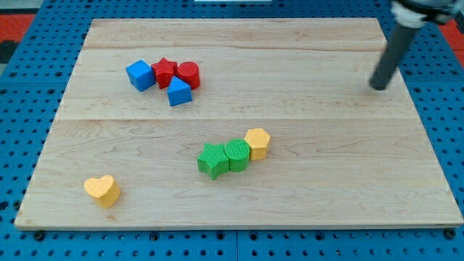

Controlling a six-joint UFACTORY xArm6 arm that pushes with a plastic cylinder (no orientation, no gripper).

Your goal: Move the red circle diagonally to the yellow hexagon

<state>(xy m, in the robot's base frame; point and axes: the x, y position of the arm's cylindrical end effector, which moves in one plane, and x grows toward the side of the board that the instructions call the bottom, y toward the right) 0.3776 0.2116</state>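
The red circle point(188, 75) sits in the upper left part of the wooden board point(312, 181), touching a red star point(166, 72) on its left. The yellow hexagon point(257, 143) lies near the board's middle, below and to the right of the red circle, touching a green circle point(237, 154). My tip point(378, 87) rests near the board's right edge, far to the right of the red circle and up and right of the yellow hexagon. It touches no block.
A blue cube point(141, 75) sits left of the red star and a blue block point(179, 92) just below it. A green star point(213, 160) adjoins the green circle. A yellow heart point(102, 190) lies at the lower left.
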